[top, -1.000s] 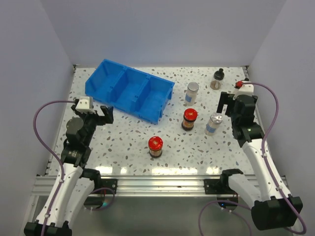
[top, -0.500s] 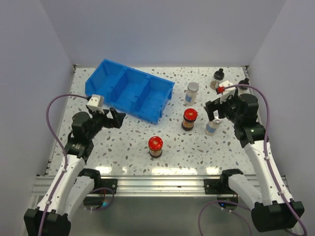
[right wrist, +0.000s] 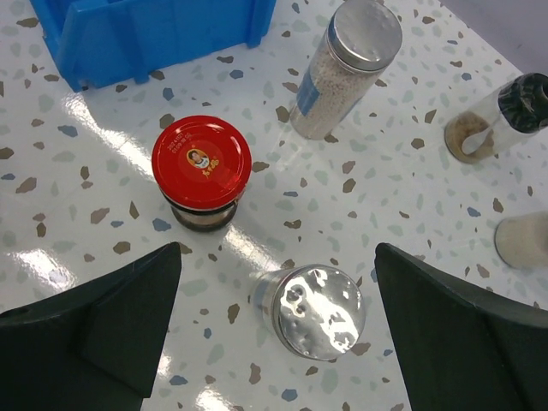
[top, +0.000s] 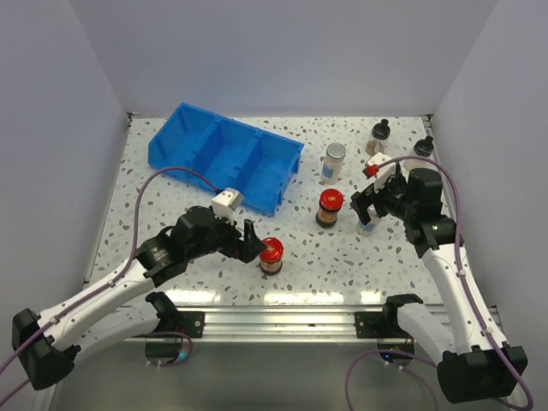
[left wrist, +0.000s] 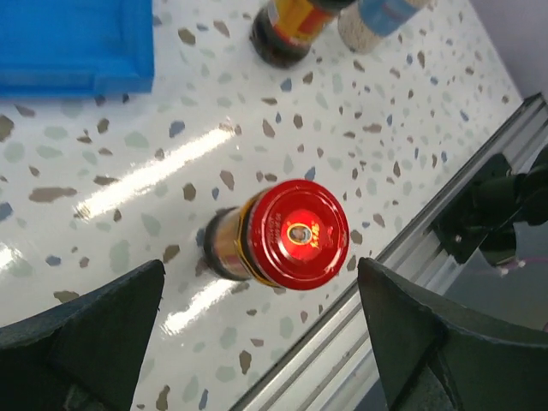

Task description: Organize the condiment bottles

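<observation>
A red-capped jar stands near the table's front edge. My left gripper hangs open over it, one finger on each side, neither touching. A second red-capped jar stands mid-table. Just right of it is a silver-capped jar, with my right gripper open above it and the cap between the spread fingers. Another silver-capped jar stands further back. Two black-capped jars sit at the back right.
A blue three-compartment bin lies at the back left, its corner showing in the left wrist view. The aluminium rail runs along the front edge, close below the front red-capped jar.
My left arm has swung from beside the blue bin rightward to the front red-capped jar. My right arm has moved left and down over the silver-capped jar.
</observation>
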Controlling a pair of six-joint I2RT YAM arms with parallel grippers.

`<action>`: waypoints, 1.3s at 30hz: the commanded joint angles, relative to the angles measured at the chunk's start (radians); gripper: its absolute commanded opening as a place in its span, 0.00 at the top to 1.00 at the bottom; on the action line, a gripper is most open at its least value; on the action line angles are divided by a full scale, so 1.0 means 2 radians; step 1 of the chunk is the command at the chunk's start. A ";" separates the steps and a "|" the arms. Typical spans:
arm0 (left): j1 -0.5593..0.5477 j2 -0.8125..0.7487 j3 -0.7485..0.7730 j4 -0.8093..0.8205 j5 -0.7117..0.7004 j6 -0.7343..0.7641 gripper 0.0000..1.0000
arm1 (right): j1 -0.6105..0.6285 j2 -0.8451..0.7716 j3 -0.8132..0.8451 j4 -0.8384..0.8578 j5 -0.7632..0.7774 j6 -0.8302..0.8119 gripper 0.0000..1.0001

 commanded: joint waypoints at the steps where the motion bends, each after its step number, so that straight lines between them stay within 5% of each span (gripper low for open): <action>1: -0.096 0.032 0.041 -0.051 -0.116 -0.055 0.01 | 0.000 -0.015 -0.006 0.012 0.000 -0.009 0.01; 10: -0.215 0.206 0.147 -0.143 -0.279 -0.088 0.00 | 0.000 -0.016 -0.006 0.008 -0.006 -0.009 0.01; 18: -0.219 0.256 0.160 -0.118 -0.284 -0.084 0.00 | -0.001 -0.017 -0.008 0.010 -0.004 -0.009 0.01; 27: -0.218 0.293 0.167 -0.079 -0.287 -0.075 0.12 | 0.000 -0.017 -0.010 0.009 -0.005 -0.010 0.01; 30: -0.217 0.299 0.171 -0.074 -0.293 -0.072 0.33 | 0.000 -0.017 -0.011 0.009 -0.004 -0.012 0.01; 31: -0.216 0.297 0.172 -0.074 -0.301 -0.072 0.52 | 0.000 -0.018 -0.011 0.009 -0.004 -0.012 0.01; 34: -0.208 0.284 0.178 -0.075 -0.319 -0.063 0.86 | 0.000 -0.018 -0.011 0.009 -0.004 -0.013 0.01; 39: -0.155 0.244 0.197 -0.086 -0.307 -0.016 1.00 | 0.000 -0.021 -0.011 0.008 -0.005 -0.013 0.01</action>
